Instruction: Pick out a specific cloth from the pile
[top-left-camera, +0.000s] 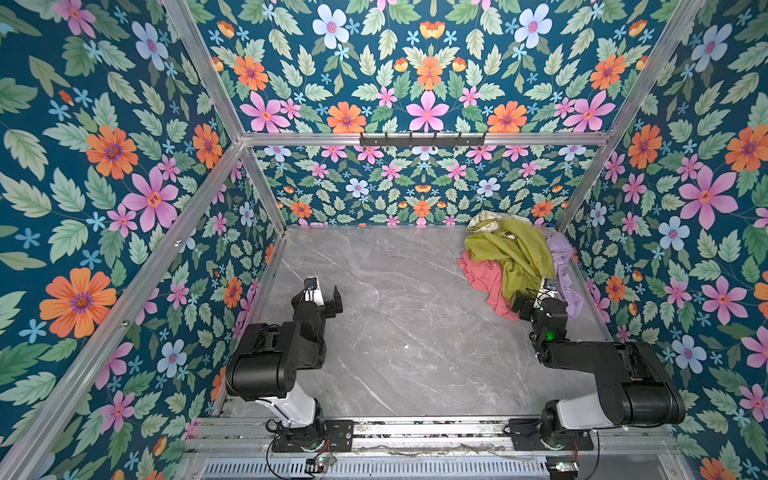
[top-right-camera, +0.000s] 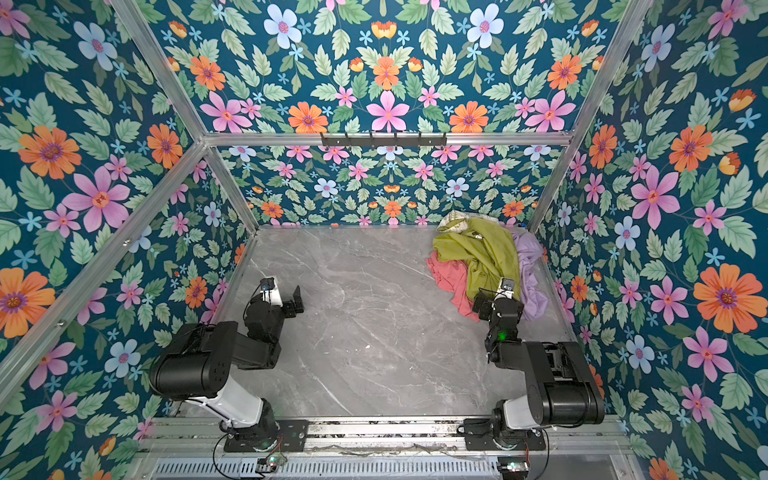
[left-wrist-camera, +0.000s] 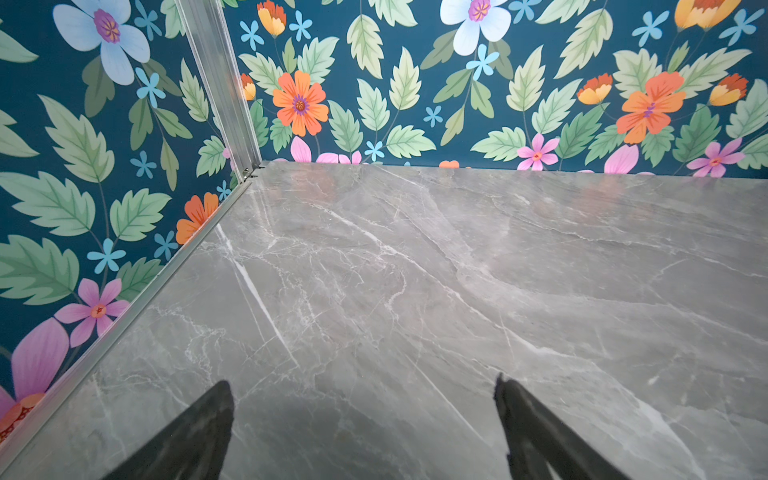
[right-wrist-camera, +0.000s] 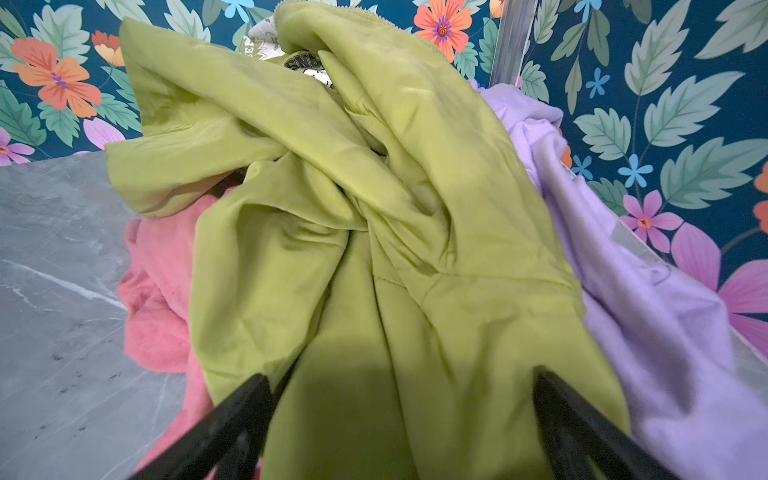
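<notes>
The pile (top-left-camera: 524, 232) lies in the table's back right corner. On top is an olive-green cloth (top-left-camera: 515, 257) (top-right-camera: 484, 253) (right-wrist-camera: 374, 208). The salmon-pink cloth (top-left-camera: 482, 278) (top-right-camera: 451, 276) (right-wrist-camera: 158, 299) sticks out from under its left side, mostly covered. A pale lilac cloth (top-left-camera: 563, 266) (right-wrist-camera: 644, 332) lies on the right, a cream patterned one (top-left-camera: 484, 222) at the back. My right gripper (top-left-camera: 534, 299) (top-right-camera: 494, 297) (right-wrist-camera: 399, 376) hovers open over the olive-green cloth's near end, holding nothing. My left gripper (top-left-camera: 324, 291) (top-right-camera: 283, 291) (left-wrist-camera: 362, 382) is open and empty above bare table at the left.
The grey marble table (top-left-camera: 395, 324) is boxed in by floral walls and aluminium posts (top-left-camera: 582, 199). The pile leans against the right wall (right-wrist-camera: 685, 145). A black hook rail (top-left-camera: 422, 139) is mounted high on the back wall. Both arm bases sit at the front edge.
</notes>
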